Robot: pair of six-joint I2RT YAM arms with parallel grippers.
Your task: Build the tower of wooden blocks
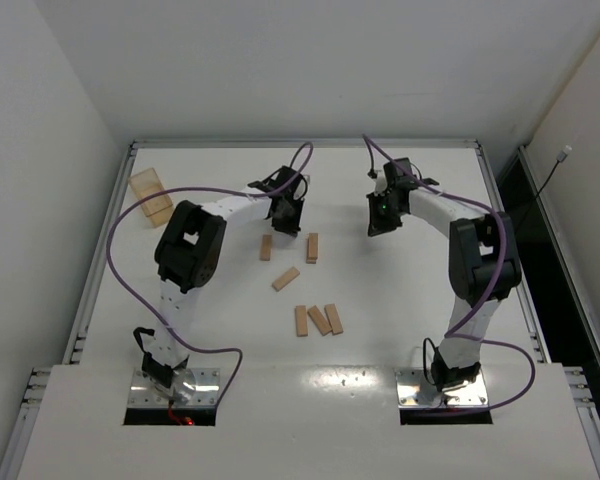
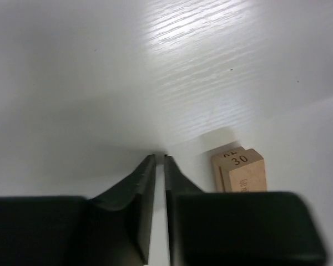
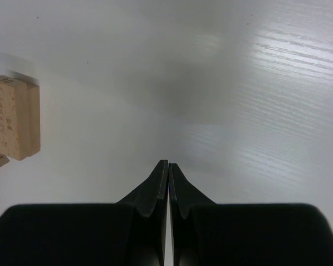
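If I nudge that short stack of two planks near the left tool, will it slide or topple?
The two-plank stack is low and rests flat on the table, so it probably slides rather than topples. The glossy tabletop suggests little friction. The top plank looks only laid on, so a high push may shift it off.

Translucent amber box [image 1: 151, 194] — sits at the far-left corner of the white table [image 1: 410, 290], close to its left rail, well apart from everything else. Plain white walls [image 1: 40, 140] surround.
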